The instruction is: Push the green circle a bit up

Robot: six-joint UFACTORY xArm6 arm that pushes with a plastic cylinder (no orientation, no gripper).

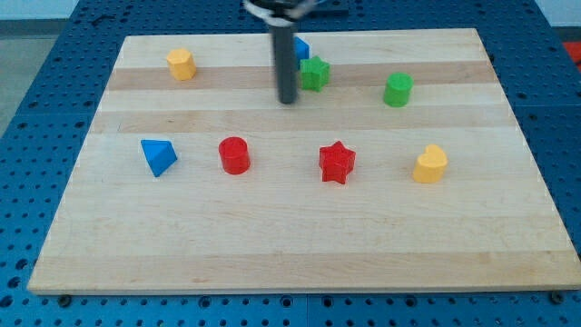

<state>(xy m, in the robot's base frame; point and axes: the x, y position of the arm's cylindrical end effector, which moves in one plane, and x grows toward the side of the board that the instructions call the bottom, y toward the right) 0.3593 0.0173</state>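
Observation:
The green circle (pixel 398 90) is a short green cylinder standing at the upper right of the wooden board (pixel 300 245). My tip (pixel 289 100) is the lower end of the dark rod, which comes down from the view's top. The tip is moving over the board well to the left of the green circle, apart from it. A green star (pixel 315 74) sits just right of the rod and slightly above the tip. A blue block (pixel 300 48) is partly hidden behind the rod.
A yellow hexagon (pixel 182 64) is at the upper left. A blue triangle (pixel 159 155), a red cylinder (pixel 234 155), a red star (pixel 337 163) and a yellow heart (pixel 431 164) lie in a row across the middle.

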